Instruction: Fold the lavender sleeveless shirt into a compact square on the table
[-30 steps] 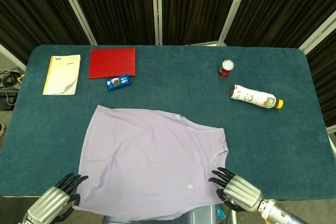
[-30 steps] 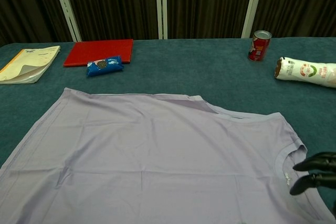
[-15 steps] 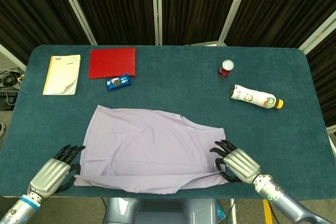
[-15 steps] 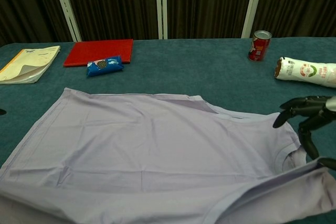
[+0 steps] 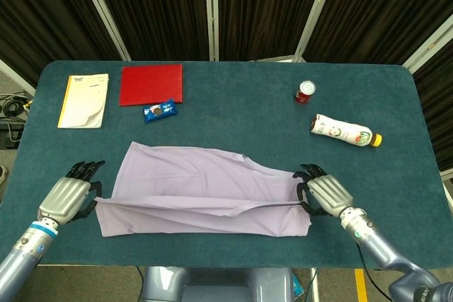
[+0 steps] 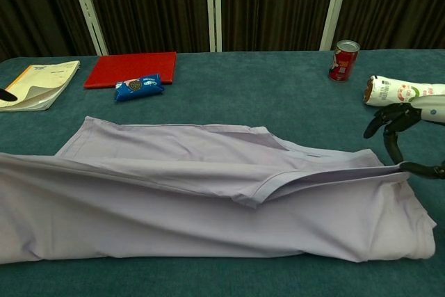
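The near hem is up and travelling: a second ago the lavender sleeveless shirt [image 5: 205, 192] lay flat on the desk [image 5: 233, 107], and now its near edge has been lifted and carried toward the far side, so the garment reads as a long band doubled over itself at the near middle of the desk. The left robot hand [image 5: 67, 198] pinches the left end of the raised edge, and the right robot hand [image 5: 325, 194] grips the right end, fingers curled on the cloth. I judge this the first lengthwise fold, well under way but not yet laid down and flattened, with the crosswise folds to come. As for containers, the red can [image 5: 305, 93] stands upright far right, and the bottle [image 5: 345, 131] lies on its side nearby; I cannot tell what either holds. The blue snack packet [image 5: 159, 110] rests just beside the red folder [image 5: 151, 84], the notebook [image 5: 83, 100] further left.
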Motion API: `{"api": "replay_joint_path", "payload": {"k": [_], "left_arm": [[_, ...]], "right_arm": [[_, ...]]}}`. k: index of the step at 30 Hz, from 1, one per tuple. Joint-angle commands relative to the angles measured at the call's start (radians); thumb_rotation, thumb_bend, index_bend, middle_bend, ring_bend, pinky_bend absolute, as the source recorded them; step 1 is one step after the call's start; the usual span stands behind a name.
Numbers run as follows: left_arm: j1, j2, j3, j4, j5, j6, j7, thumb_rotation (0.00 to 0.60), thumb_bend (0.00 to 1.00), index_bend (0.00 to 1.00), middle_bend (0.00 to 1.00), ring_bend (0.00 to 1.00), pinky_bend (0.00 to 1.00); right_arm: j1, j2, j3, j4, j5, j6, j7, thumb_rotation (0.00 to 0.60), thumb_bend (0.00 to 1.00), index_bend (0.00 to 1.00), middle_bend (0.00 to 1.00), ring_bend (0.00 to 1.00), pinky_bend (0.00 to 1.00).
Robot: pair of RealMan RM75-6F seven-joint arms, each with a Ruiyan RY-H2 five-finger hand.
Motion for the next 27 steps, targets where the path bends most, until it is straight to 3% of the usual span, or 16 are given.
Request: {"api": "replay_joint_path", "payload": {"k": [1,4,12,27], "left_arm": [[-0.043,-0.016,-0.041,0.039,-0.067,-0.047,0.000,0.600,0.53,0.67,0.00,0.00,0.00],[-0.086,-0.041,-0.071,0.087,-0.123,-0.107,-0.021,0.600,0.53,0.67,0.00,0.00,0.00],[-0.167,-0.083,-0.092,0.197,-0.151,-0.227,-0.072,0.600,0.53,0.66,0.00,0.00,0.00],[-0.239,-0.168,-0.102,0.330,-0.203,-0.283,-0.072,0.600,0.53,0.66,0.00,0.00,0.00]], "right_arm": [[0.017,-0.033,0.028,0.046,0.058,-0.039,-0.002,0.600,0.55,0.72,0.20,0.00,0.00],[0.036,-0.055,0.055,0.079,0.119,-0.085,0.017,0.600,0.55,0.72,0.20,0.00,0.00],[0.086,-0.085,0.099,0.140,0.223,-0.177,0.008,0.600,0.55,0.72,0.20,0.00,0.00],[0.152,-0.133,0.143,0.242,0.350,-0.271,-0.022,0.600,0.55,0.72,0.20,0.00,0.00]]}}
